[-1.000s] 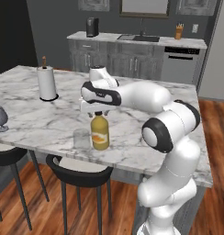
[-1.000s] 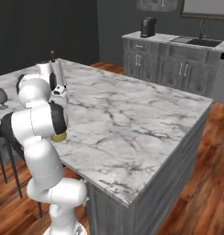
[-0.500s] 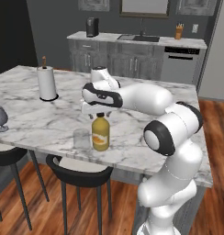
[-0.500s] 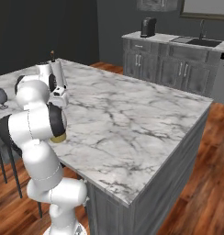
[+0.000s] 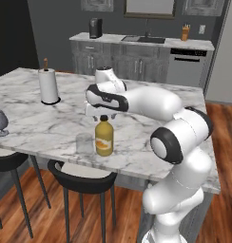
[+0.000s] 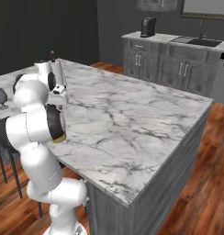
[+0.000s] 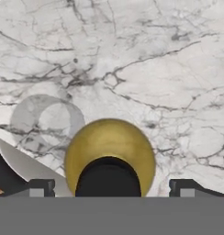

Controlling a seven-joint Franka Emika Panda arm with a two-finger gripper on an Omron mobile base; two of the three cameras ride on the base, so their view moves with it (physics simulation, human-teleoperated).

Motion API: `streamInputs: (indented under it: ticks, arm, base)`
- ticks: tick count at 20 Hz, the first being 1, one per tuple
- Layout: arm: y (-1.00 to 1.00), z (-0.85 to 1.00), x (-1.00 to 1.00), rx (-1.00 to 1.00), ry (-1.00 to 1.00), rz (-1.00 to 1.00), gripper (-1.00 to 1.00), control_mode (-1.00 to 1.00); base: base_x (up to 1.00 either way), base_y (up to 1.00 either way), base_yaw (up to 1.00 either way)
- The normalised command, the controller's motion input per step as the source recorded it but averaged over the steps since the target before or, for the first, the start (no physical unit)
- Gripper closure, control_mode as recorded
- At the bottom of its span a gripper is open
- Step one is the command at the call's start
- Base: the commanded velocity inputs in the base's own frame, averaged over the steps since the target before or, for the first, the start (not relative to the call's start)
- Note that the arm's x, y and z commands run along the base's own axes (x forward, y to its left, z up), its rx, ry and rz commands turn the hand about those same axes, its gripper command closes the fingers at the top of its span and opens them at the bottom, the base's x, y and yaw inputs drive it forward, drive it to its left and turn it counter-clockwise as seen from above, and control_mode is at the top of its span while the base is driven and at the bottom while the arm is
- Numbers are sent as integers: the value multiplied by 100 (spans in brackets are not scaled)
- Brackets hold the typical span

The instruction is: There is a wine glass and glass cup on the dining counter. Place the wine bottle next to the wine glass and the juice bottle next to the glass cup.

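Left base view: we saw the juice bottle (image 5: 104,139) standing upright near the front edge of the dining surface (image 5: 151,142), with the glass cup (image 5: 83,143) just beside it on its left. The gripper (image 5: 100,114) hung directly above the bottle's black cap, apart from it. The wine glass (image 5: 0,121) stood well apart at the far left of the same surface, and a paper towel roll (image 5: 49,86) stood upright farther back. Two dark stools (image 5: 84,172) sat below the front edge.

Hand view: we looked straight down on the juice bottle (image 7: 109,158), its cap centred between the two dark fingertips (image 7: 39,187); the jaws were spread wide to either side of the cap and touched nothing. The glass cup (image 7: 46,122) appeared as a clear ring just beside the bottle.

Right base view: the arm hid most of the bottle; the wine glass (image 6: 0,97) showed at the far left edge of the surface (image 6: 132,119).
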Motion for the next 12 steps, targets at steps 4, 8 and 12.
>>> streamInputs:
  ticks: [4,8,12]
  arm:
    - [-3,10,-24,0,-1,-1,-100,-100]
    - [-3,5,-29,0,0,0,-100,-100]
    - [-6,2,-39,7,0,0,-100,-100]
  base:
    - [0,0,0]
    - [0,0,0]
    - [0,0,0]
